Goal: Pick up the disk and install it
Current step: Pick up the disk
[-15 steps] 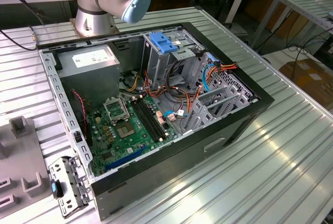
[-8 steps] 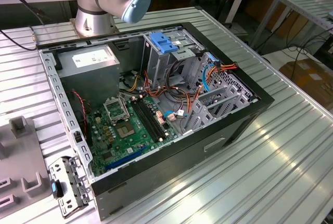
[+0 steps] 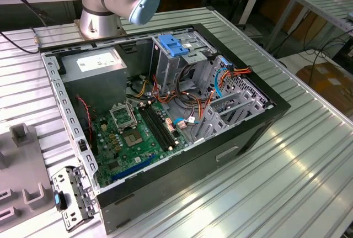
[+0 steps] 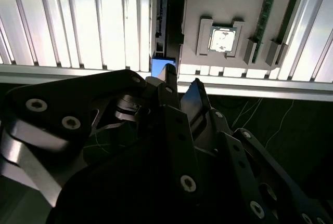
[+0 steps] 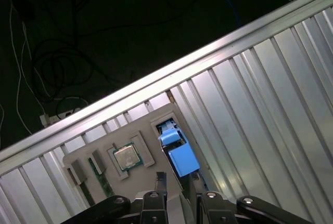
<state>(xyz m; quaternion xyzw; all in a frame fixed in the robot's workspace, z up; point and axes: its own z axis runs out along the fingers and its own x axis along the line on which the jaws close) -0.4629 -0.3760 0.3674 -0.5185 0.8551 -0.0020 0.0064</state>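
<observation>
Two parted jaws hover well above the blue-railed disk [image 5: 182, 161].

The silver arm [image 3: 105, 6] rises from its base toward the upper part of the exterior view's left, its blue-capped joint [image 3: 144, 3] facing that view's right. In both wrist views the black hand [image 4: 182, 81] has its two fingers [image 5: 160, 183] slightly apart, gripping nothing.

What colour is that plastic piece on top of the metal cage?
Bright blue. The plastic bracket shows best in the exterior view.
</observation>
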